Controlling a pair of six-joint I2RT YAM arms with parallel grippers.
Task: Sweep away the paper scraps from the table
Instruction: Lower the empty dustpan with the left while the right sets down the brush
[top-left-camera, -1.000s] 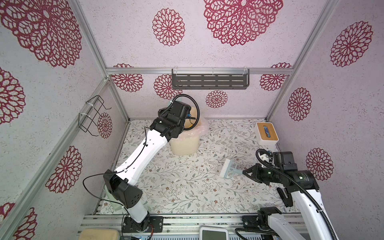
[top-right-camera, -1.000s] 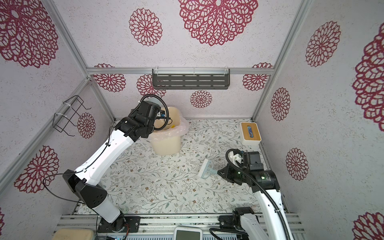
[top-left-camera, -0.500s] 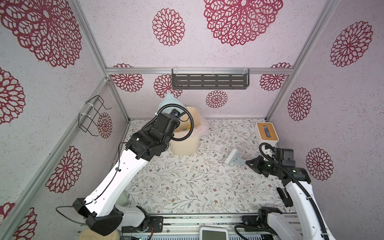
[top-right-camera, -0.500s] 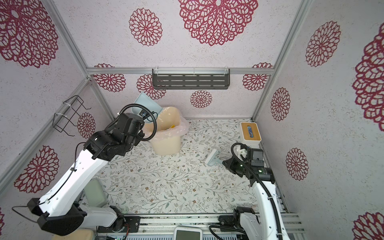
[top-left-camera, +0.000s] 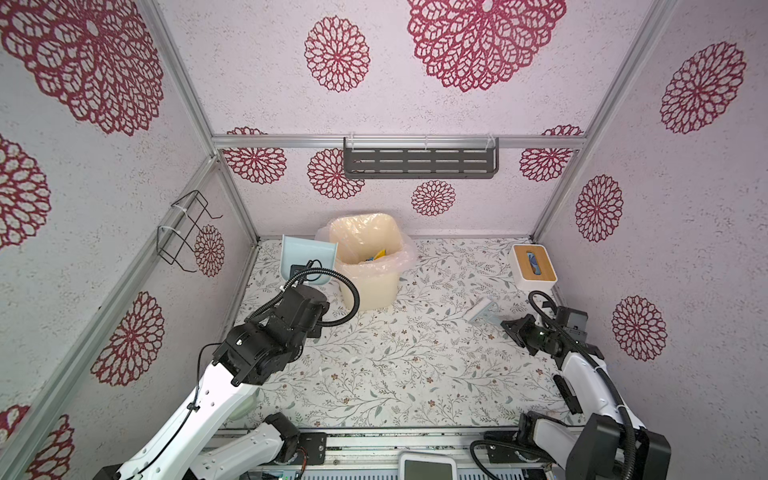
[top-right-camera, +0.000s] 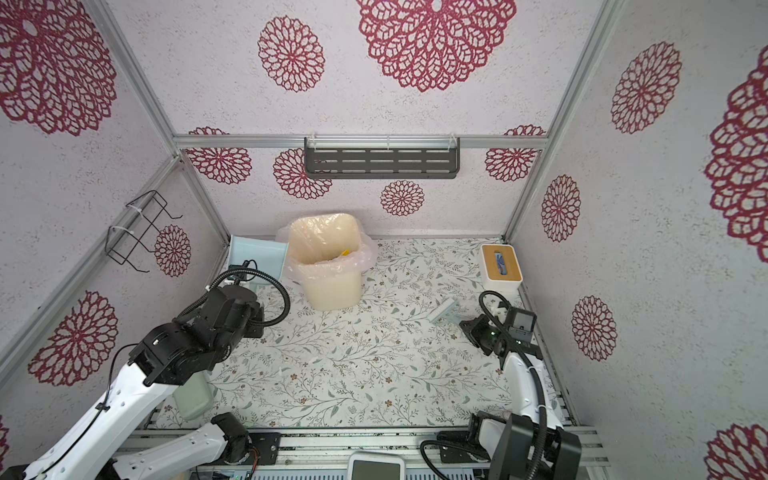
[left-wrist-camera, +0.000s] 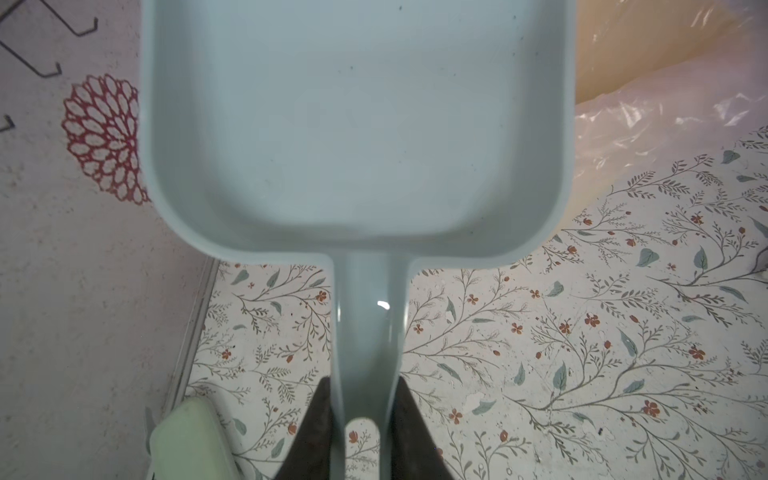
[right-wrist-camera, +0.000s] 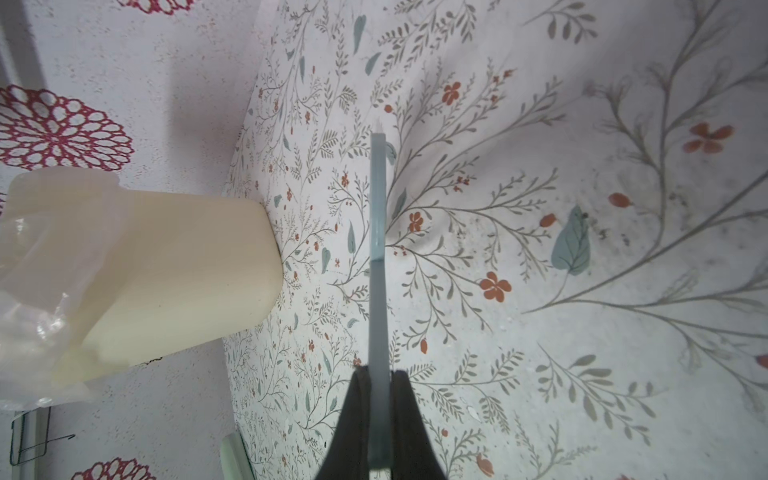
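1. While the left jaws stand clamped on the handle of the pale blue dustpan (left-wrist-camera: 357, 124), with one dark finger (left-wrist-camera: 318, 419) pressed to each side of it, the pan reaches out ahead of them. Its inner floor carries only a few dark specks.
2. The bin (top-left-camera: 368, 266) is cream and lined with a clear bag. It stands on the tabletop (top-left-camera: 395, 374) just ahead of the left jaws and to their right, close beside the pan. Whether pan and bin touch, I cannot tell.
3. In both top views the paper scraps (top-left-camera: 376, 255) show as yellow and blue bits lying inside the bin, low against the liner. That puts them ahead and to the right of the left jaws, and well ahead of the right jaws.
4. The right jaws are closed tight on the thin handle of the brush (right-wrist-camera: 379, 270), which shows edge-on in the right wrist view. The pale bristle end points away ahead of the jaws, over the tabletop. Whether the bristles touch the surface, I cannot tell.
5. From the right jaws the bin lies ahead and to their left, well apart from the brush tip.
6. The tissue box (top-left-camera: 534, 266), white with a wooden top, sits on the tabletop near the right jaws, off to their right.
7. A pale green object (top-right-camera: 193, 395) rests on the tabletop behind the left jaws, under that arm. Its kind is unclear.
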